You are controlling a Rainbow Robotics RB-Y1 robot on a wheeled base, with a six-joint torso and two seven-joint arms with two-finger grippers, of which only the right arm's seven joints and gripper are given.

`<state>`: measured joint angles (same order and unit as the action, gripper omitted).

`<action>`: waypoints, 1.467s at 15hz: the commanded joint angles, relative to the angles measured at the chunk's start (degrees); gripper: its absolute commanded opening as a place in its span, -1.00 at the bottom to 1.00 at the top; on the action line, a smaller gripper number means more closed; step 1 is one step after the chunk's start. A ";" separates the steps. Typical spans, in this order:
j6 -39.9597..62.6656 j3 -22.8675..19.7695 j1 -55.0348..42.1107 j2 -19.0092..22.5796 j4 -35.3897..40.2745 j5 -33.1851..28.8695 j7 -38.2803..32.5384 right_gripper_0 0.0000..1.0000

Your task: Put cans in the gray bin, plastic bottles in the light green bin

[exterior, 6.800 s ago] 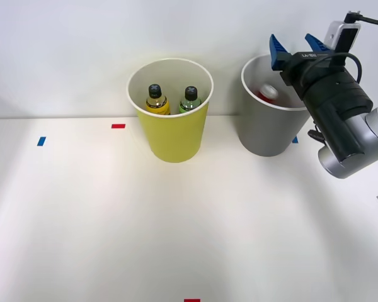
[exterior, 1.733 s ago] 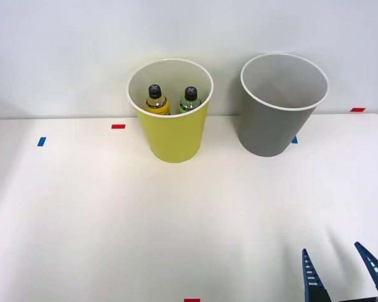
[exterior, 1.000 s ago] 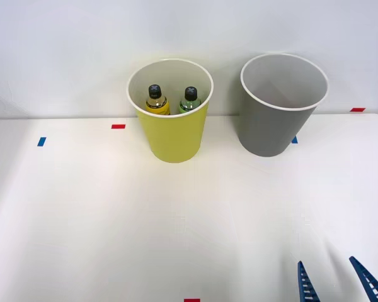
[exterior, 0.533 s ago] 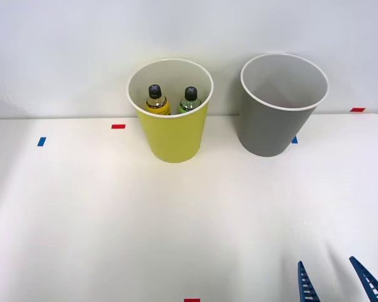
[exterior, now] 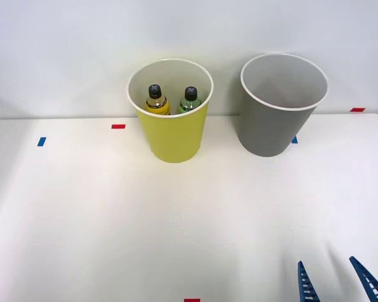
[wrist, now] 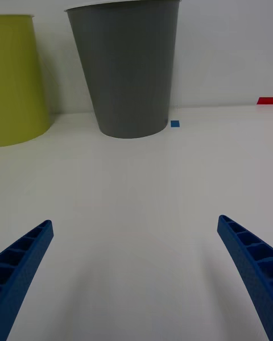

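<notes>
Fingers spread and empty, we have drawn back to the worktop's five o'clock; both bottles stand in the light green bin, so sorting looks finished.

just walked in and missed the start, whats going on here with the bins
A robot is sorting recyclables into two bins on a white table. Right now nothing is being handled: the right gripper sits low at the near edge of the table, open and empty, facing the gray bin. The yellow bottle and the green bottle stand inside the light green bin. No can is visible from here; the gray bin's bottom is hidden.
</notes>
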<state>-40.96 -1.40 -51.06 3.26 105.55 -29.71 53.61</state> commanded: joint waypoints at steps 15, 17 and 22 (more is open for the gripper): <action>0.00 -0.01 0.00 0.00 0.01 0.00 0.00 1.00; 0.00 -0.01 0.00 0.00 0.01 0.00 0.00 1.00; 0.00 -0.01 0.00 0.00 0.01 0.00 0.00 1.00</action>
<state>-40.96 -1.41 -51.06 3.25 105.55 -29.71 53.61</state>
